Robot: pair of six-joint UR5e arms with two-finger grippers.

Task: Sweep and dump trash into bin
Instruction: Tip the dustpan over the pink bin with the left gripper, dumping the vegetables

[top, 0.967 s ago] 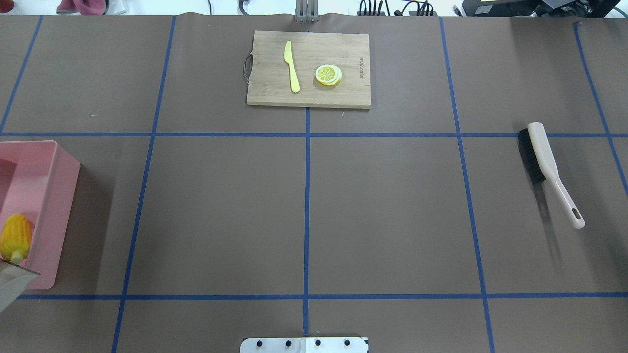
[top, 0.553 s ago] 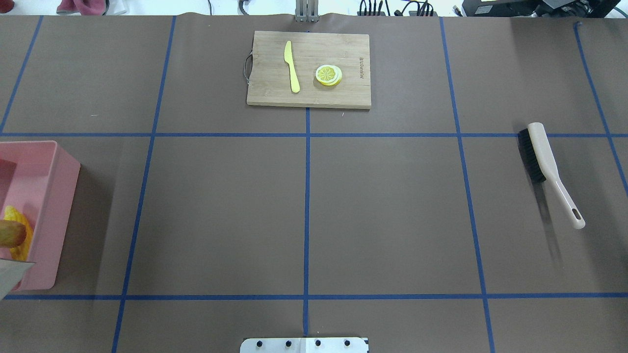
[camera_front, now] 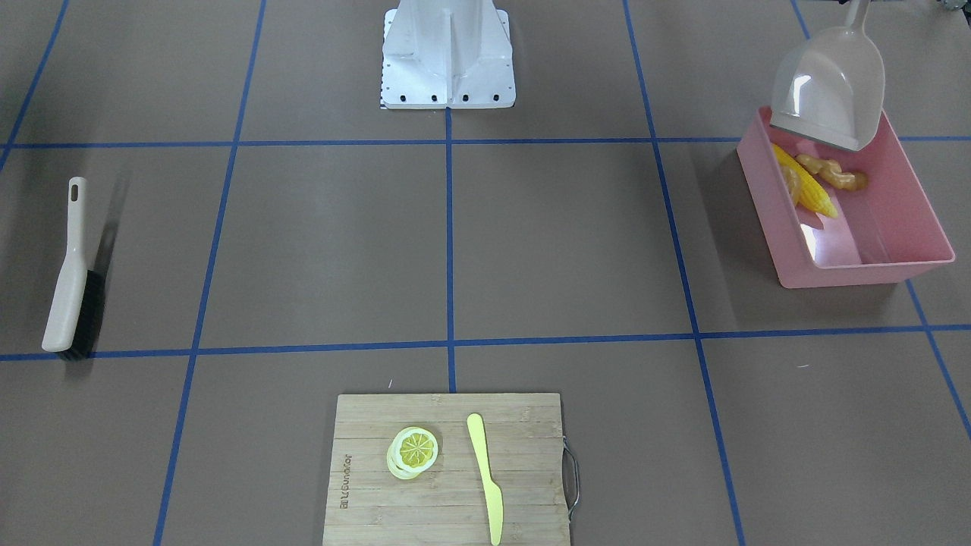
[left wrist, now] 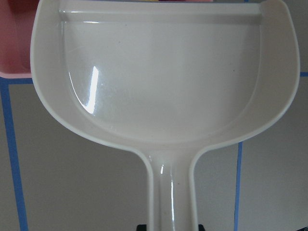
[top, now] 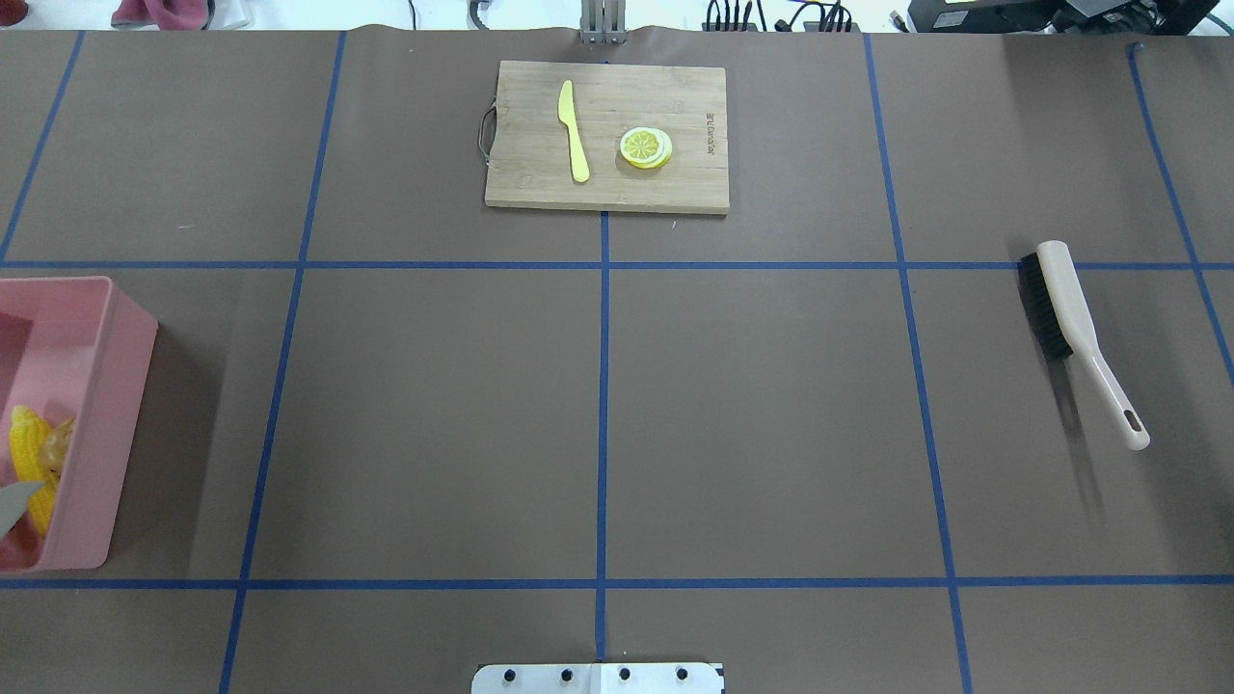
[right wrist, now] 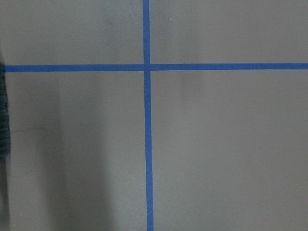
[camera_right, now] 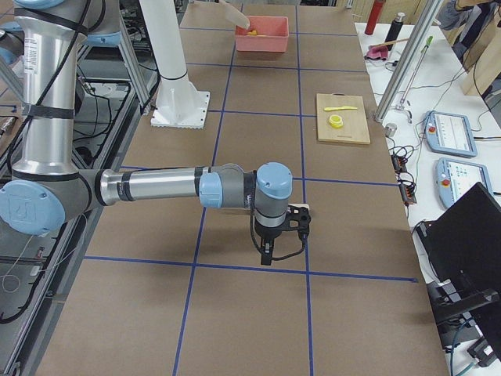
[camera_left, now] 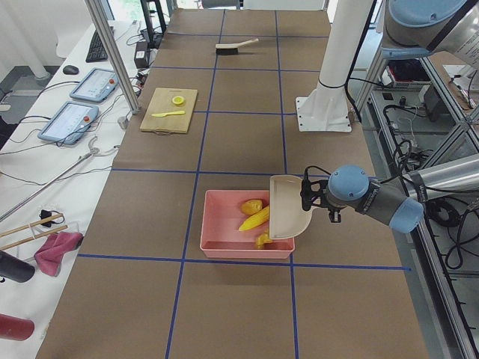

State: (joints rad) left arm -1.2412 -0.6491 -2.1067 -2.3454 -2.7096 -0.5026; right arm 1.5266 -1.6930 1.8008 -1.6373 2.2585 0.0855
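Observation:
The trash lies in the pink bin [camera_front: 865, 274] at the table's left end: a yellow corn cob [camera_front: 810, 188], a brown potato [camera_front: 790, 184] and a tan ginger root [camera_front: 834, 174]. A beige dustpan [camera_front: 831, 83] hangs tilted over the bin's near rim, mouth down, with nothing in it [left wrist: 163, 82]. My left gripper [camera_left: 308, 196] is shut on the dustpan's handle. My right gripper [camera_right: 268, 252] points down above bare table on the right side; its jaws cannot be judged.
A beige hand brush [top: 1070, 318] with black bristles lies on the table's right part. A wooden cutting board [top: 675, 92] at the far middle carries a pale yellow knife [top: 574, 130] and a lemon slice [top: 645, 146]. The robot base [camera_front: 447, 53] stands at the near middle edge.
The corn, then the potato and ginger, slid off the dustpan and now rest in the bin. The dustpan's edge has drawn back toward the overhead view's left border.

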